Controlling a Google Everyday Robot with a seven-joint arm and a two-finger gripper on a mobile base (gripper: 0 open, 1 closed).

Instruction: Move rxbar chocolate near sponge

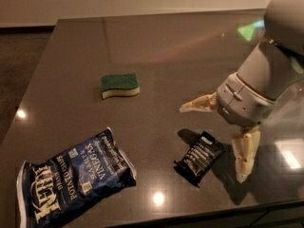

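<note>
Blue chip bag [76, 177], on bench [166, 46]: "POTATO CHIPS" and "VINEGAR" legible in white, large brand word beginning "KET"; rxbar chocolate [199, 158]: white text lines, illegible; gripper [212, 144], jaws spread, poised just above that bar.

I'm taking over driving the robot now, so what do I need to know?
Claw: open, low over the bar, one finger on each side, not gripping it.
Bar: flat at the front right of the table, apart from the sponge.
Sponge: middle left.
Done: claw lined up.
Left: grab the bar, carry it beside the sponge, let go.
</note>
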